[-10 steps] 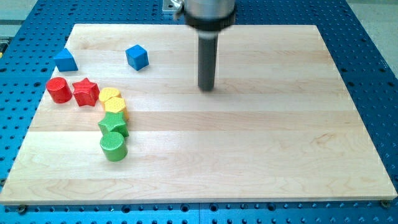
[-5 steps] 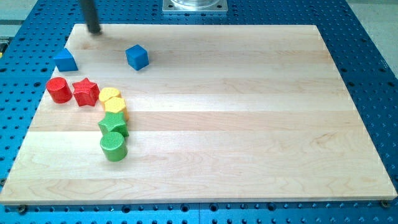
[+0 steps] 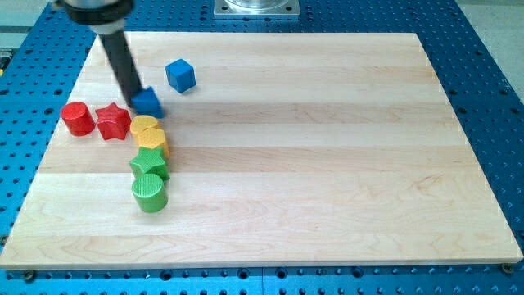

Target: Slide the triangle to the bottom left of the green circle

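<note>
The blue triangle (image 3: 150, 102) lies just above the yellow blocks, right of the red star. My tip (image 3: 133, 95) touches the triangle's upper-left side. The green circle (image 3: 149, 193) sits lowest in the column of blocks at the view's left, well below the triangle. The rod leans up to the view's top left.
A blue cube (image 3: 180, 74) lies up and right of the triangle. A red cylinder (image 3: 79, 119) and a red star (image 3: 113, 121) sit at the left. Two yellow blocks (image 3: 150, 133) and a green star (image 3: 150, 165) stack down toward the green circle. The wooden board (image 3: 327, 164) lies on a blue perforated table.
My tip went from mid-board to the top left, then came down right. The blue triangle slid from the far left down and right to above the yellow blocks.
</note>
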`<state>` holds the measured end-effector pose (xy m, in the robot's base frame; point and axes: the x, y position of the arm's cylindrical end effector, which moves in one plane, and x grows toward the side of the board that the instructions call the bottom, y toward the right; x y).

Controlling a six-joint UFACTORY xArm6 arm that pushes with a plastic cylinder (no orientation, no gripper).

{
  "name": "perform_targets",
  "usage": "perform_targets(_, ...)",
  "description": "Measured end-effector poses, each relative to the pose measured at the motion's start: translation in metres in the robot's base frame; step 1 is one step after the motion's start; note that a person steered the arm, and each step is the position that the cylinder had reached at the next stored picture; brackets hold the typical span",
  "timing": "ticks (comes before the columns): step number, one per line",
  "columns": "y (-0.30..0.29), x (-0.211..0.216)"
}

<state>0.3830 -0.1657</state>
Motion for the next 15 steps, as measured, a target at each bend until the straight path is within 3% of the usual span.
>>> perform_targets(3,0.189,0.074)
perform_targets(4,0.172,0.100)
perform_targets(5,0.197,0.045)
perform_targets(6,0.154,0.047)
perform_targets(7,0.103,0.117)
perform_targets(8,0.122,0.098)
perform_targets(10,0.058,0.134)
perform_targets(11,0.058,0.142)
perform_targets(13,0.077,0.203)
perform_targets(14,0.125,0.234)
perform_targets(15,0.128,0.236)
